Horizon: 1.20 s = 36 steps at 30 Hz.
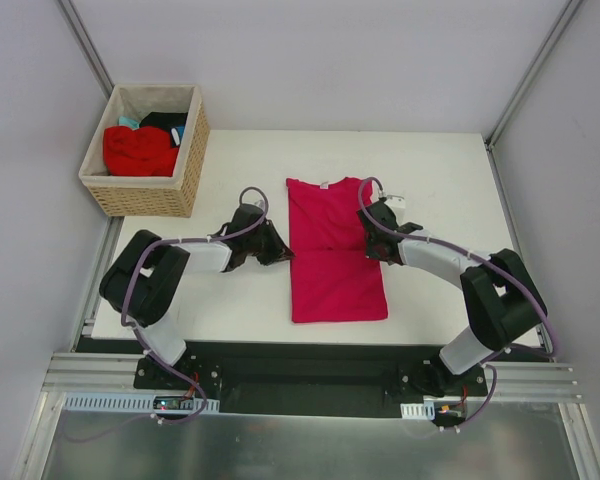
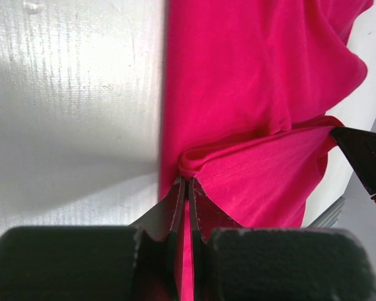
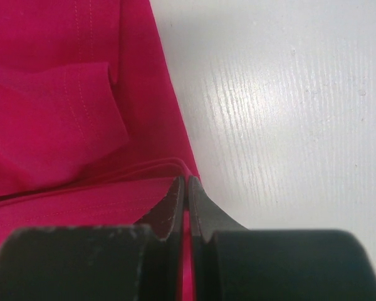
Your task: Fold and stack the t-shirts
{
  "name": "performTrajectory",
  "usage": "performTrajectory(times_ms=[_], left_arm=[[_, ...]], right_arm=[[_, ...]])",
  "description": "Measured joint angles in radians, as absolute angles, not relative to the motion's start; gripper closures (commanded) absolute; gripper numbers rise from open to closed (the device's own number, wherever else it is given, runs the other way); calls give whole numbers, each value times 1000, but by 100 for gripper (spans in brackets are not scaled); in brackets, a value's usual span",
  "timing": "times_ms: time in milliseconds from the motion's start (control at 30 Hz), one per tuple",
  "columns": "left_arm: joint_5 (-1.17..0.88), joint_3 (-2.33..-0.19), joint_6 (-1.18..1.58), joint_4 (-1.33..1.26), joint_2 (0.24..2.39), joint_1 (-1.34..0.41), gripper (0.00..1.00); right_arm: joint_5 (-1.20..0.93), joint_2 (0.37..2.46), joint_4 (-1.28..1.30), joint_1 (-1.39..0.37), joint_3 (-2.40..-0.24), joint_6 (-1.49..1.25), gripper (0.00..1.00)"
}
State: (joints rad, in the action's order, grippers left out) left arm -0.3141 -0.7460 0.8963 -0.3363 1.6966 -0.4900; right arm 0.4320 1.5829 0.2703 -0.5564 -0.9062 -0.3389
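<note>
**Item:** crimson-pink t-shirt (image 1: 330, 285), flat on the white table (image 1: 450, 180), filling the gap between the two grippers. The sleeves are turned in, so it forms a long narrow panel. The collar lies beyond the grippers and a fold on their near side. The hem runs from one gripper to the other.

**Left gripper** (image 1: 283, 252): fingers pressed together on a doubled lip of the shirt's left edge. Seen from the wrist, the left gripper (image 2: 187, 188) has cloth bunched at its tips, with more spreading ahead and to its right.

**Right gripper** (image 1: 372, 246): pinching the shirt's right edge. Seen from the wrist, the right gripper (image 3: 185, 186) has layered edges at its tips and bare table to its right.

**Reserve:** bright red t-shirt (image 1: 138, 150), with black and teal cloth, in the wicker basket (image 1: 145, 195), well beyond and to the left of the left gripper.

**Step, as judged:** crosswise fold of this shirt, with both edges gripped at the hem.

**Next move calls for:** both grippers opening to let go of the edges.
</note>
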Motion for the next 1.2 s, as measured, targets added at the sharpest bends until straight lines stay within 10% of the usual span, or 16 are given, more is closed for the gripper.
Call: performTrajectory(times_ms=[167,233,333,467,1200], left_arm=[[-304,-746,897,-338,1717,-490,96],[-301,-746,897,-339,1718,-491,58],[-294,-748,897,-357,1716,-491,1],[-264,-763,888,-368,1673,-503,1],[-224,-370,971,-118,1126,-672,1]], right_arm=[[430,1586,266,-555,-907,-339,97],[430,1586,265,-555,-907,-339,89],[430,1590,266,-554,-907,-331,45],[444,1591,269,-552,-909,-329,17],[392,1032,473,-573,-656,-323,14]])
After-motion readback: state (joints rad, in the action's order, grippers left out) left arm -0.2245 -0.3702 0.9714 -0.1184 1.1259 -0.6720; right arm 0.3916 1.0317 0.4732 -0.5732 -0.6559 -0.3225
